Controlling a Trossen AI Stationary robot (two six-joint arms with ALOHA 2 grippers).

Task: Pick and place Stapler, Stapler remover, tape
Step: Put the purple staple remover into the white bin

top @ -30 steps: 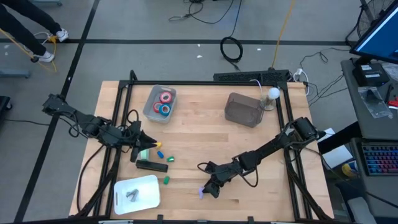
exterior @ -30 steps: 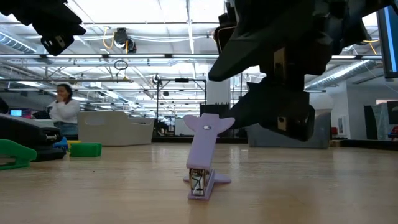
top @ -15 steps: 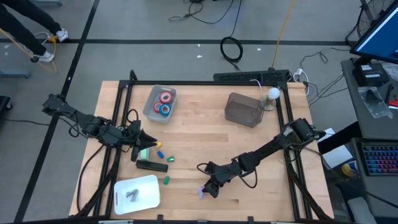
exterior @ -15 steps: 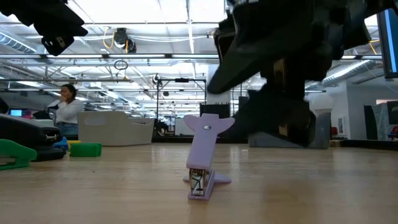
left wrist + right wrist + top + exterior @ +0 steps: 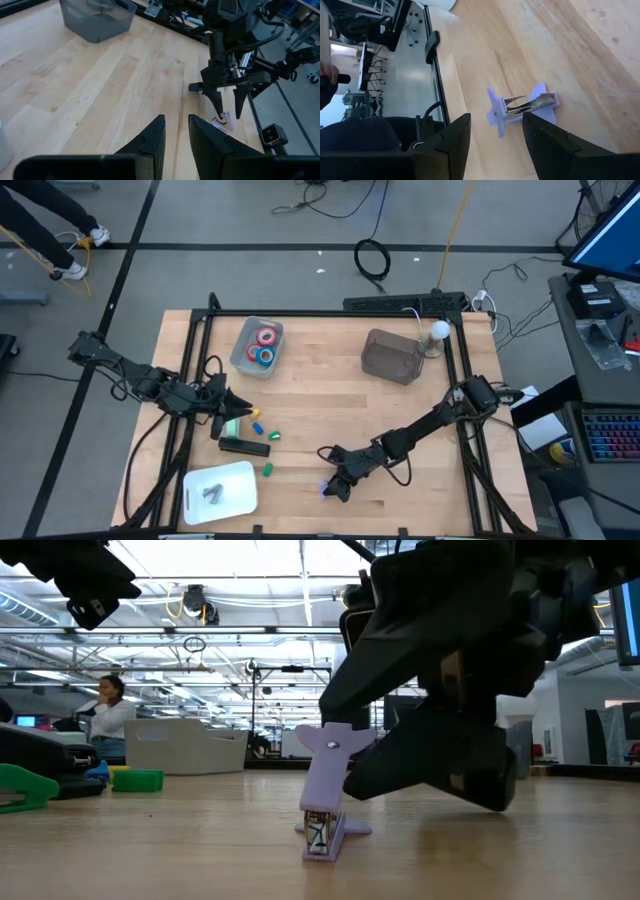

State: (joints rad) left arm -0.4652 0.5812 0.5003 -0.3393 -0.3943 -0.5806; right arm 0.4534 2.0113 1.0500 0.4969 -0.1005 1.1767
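The lilac staple remover [image 5: 327, 795] stands on its side near the table's front edge, and the right gripper [image 5: 337, 486] hangs over it with fingers spread, not touching it. Against the picture a second ago, that gripper has sunk lower around the remover (in the low view its dark bulk now reaches closer to the tabletop), and the right arm's elbow has drawn slightly inward. In the right wrist view the remover [image 5: 520, 106] lies between the two fingers [image 5: 451, 142].

Farther back on the left side, the left gripper [image 5: 226, 425] sits unmoved, its fingers [image 5: 152, 142] narrowly apart and empty, just by the black stapler [image 5: 245, 446].

At the far side, the tape [image 5: 266, 346] rolls lie in the grey bin [image 5: 244, 354], as before.
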